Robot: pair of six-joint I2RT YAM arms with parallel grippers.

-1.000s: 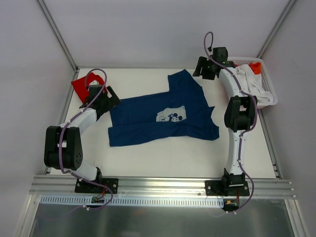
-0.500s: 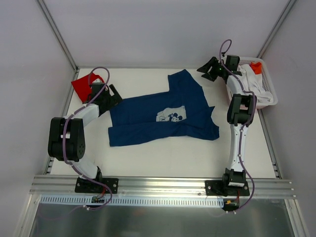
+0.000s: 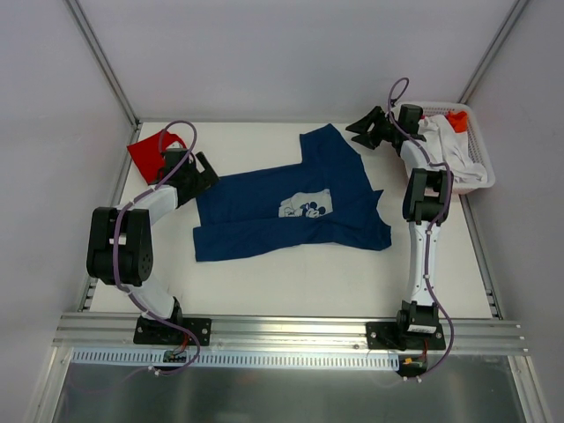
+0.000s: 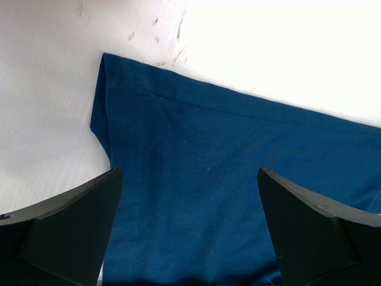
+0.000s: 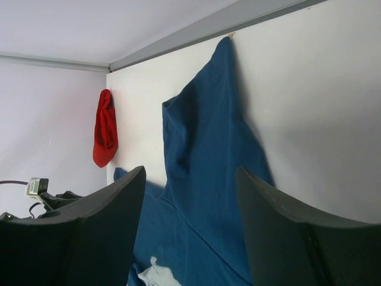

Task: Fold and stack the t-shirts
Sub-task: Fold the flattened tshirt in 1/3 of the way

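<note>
A navy shirt (image 3: 291,207) lies partly folded mid-frame on the bench (image 3: 291,282), a red shirt (image 3: 145,154) upper left. Both released: left tool (image 3: 196,172) over the navy shirt's left edge, right tool (image 3: 366,129) upper right.

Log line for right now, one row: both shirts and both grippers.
navy t-shirt: near side folded over | red t-shirt: far-left corner | left gripper: open over navy corner | right gripper: open, empty
</note>
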